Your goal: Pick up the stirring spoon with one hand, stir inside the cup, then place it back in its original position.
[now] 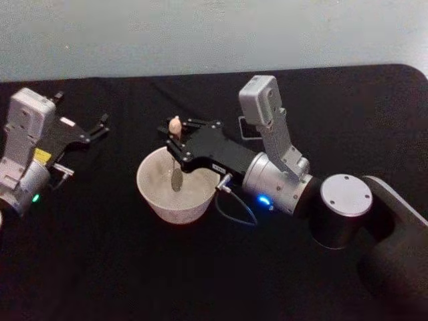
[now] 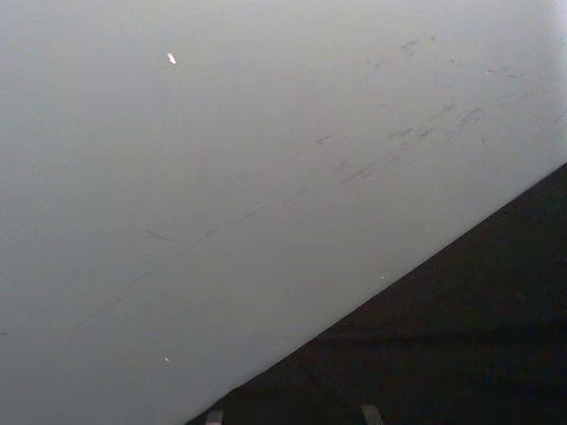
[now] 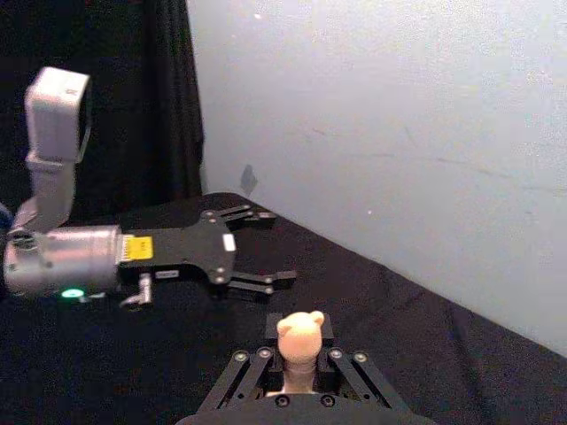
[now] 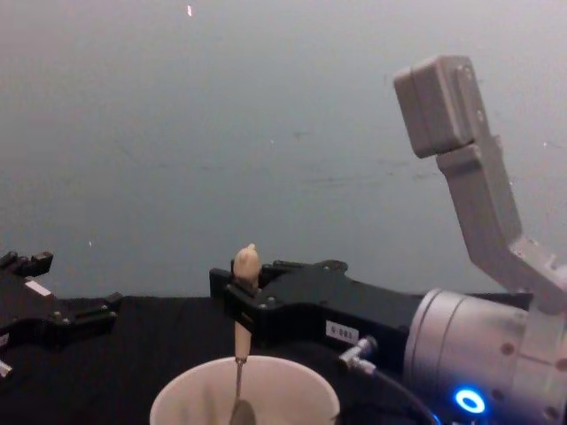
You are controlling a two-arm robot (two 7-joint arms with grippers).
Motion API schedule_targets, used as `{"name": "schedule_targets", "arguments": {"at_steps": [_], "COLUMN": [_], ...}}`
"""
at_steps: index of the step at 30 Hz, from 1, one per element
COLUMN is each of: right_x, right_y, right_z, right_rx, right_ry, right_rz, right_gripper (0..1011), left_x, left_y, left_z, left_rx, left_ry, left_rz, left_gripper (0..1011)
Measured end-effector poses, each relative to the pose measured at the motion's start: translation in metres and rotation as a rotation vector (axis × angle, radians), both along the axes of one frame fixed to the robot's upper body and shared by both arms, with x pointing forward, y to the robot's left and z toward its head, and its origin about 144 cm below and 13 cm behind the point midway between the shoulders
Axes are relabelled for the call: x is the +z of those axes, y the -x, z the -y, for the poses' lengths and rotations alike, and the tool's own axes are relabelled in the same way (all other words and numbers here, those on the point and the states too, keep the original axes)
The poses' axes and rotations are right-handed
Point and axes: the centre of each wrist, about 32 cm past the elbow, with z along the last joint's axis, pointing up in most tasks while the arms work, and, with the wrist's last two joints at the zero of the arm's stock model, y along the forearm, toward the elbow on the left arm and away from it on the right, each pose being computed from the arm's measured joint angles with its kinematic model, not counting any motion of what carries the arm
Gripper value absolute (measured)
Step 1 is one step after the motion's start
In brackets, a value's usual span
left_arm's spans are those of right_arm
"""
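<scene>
1. Idling at the left side of the black table (image 1: 134, 267), the left gripper (image 1: 81, 110) points toward the far wall. Its fingers are spread wide apart with nothing between them.
2. Next along, the cup (image 1: 175, 208) sits upright on the cloth near the middle of the table, well apart from the left gripper. It is a wide, cream-white bowl shape.
3. Over the cup, the stirring spoon (image 1: 175, 127) hangs nearly upright. Its pale knob stands above the rim, its thin shaft runs down, and its dark bowl is low inside the cup. I cannot tell whether the bowl touches the cup's floor.
4. Reaching in from the right on its silver arm with a blue light, the right gripper (image 1: 172, 142) lies flat above the cup's far rim. Its fingers are pinched onto the spoon's handle just below the knob.
5. Just behind that arm's wrist there seems to be the dark square holder (image 1: 249, 128), partly hidden by the camera mount.
</scene>
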Motion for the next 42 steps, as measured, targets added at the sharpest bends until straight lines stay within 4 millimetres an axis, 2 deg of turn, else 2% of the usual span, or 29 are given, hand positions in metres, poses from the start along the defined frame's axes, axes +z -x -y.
{"name": "schedule_targets", "arguments": {"at_steps": [13,30,42], "right_x": [0.002,0.003,0.003], "right_y": [-0.006,0.015,0.024], "right_z": [0.009,0.032,0.027], "right_rx": [-0.053,-0.017,0.034], "right_ry": [0.000,-0.002,0.000], "right_rz": [0.003,-0.034,-0.043], "right_gripper": [188,187,188], "left_x": [0.000,0.000,0.000], "left_y": [0.000,0.000,0.000], "left_z": [0.000,0.000,0.000], "left_rx": [0.000,0.000,0.000], "left_ry": [0.000,0.000,0.000], "left_rz": [0.000,0.000,0.000], "left_gripper": [1001,1001,1001]}}
